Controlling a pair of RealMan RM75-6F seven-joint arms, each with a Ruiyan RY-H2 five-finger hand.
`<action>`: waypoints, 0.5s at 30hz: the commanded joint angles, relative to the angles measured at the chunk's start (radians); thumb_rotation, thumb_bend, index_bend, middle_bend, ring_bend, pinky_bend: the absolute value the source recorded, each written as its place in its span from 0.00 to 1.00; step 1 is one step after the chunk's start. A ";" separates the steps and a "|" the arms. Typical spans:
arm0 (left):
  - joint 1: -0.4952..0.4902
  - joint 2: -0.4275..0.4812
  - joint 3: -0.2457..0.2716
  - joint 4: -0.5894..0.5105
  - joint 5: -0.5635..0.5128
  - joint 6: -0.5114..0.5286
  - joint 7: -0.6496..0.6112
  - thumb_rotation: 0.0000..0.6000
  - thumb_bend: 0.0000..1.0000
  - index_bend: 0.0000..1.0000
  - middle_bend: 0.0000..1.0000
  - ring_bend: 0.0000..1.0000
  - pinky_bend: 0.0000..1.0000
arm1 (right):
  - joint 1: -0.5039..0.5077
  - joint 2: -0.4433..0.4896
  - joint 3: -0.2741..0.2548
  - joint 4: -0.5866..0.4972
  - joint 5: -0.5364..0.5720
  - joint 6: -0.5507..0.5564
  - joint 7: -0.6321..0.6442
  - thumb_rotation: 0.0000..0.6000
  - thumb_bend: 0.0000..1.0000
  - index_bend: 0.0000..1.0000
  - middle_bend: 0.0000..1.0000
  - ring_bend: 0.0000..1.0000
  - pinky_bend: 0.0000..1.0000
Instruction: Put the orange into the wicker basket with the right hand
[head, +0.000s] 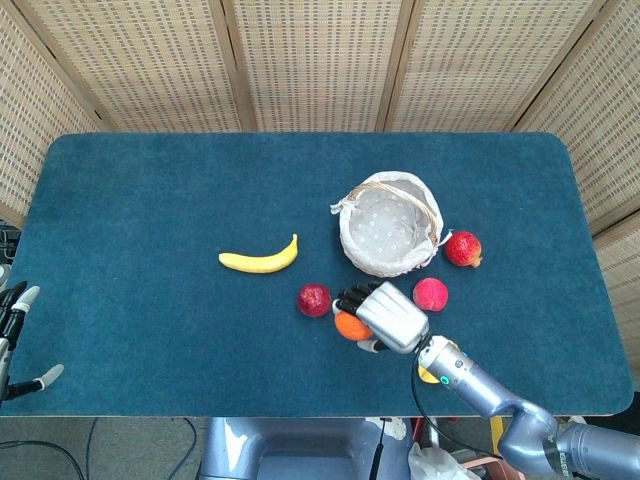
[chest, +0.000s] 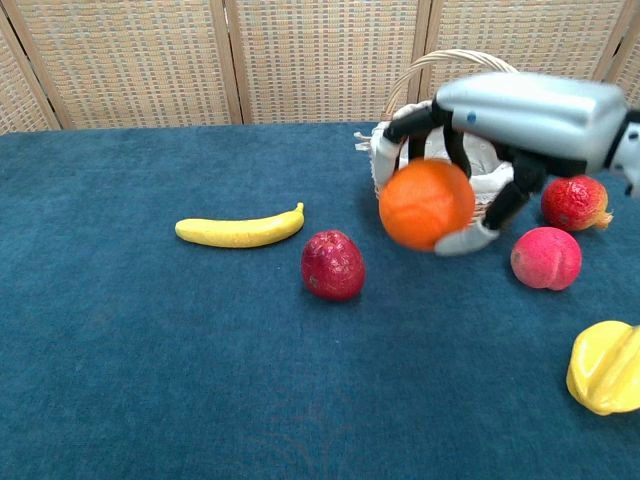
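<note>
Silver-backed, my right hand (chest: 500, 130) has its fingers wrapped around the orange (chest: 427, 203), holding it off the blue table (chest: 150, 350) just in front of the wicker basket (head: 388, 232). I see my left hand (head: 15, 335) far from the basket at the table's edge, fingers apart, holding nothing.

Lighting even, bright and diffuse in both views; shadows faint, no glare; focus sharp, slight edge distortion in head view.
</note>
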 joint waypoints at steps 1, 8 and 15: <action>0.001 0.000 -0.002 0.000 -0.004 0.003 -0.002 1.00 0.01 0.00 0.00 0.00 0.00 | 0.063 -0.008 0.118 0.074 0.152 -0.017 -0.020 1.00 0.39 0.49 0.49 0.38 0.55; -0.011 -0.002 -0.010 0.003 -0.034 -0.021 -0.001 1.00 0.01 0.00 0.00 0.00 0.00 | 0.133 -0.083 0.175 0.188 0.305 -0.053 -0.105 1.00 0.39 0.49 0.49 0.38 0.55; -0.024 0.000 -0.020 0.001 -0.062 -0.044 0.002 1.00 0.01 0.00 0.00 0.00 0.00 | 0.165 -0.117 0.144 0.245 0.350 -0.081 -0.166 1.00 0.09 0.36 0.33 0.27 0.37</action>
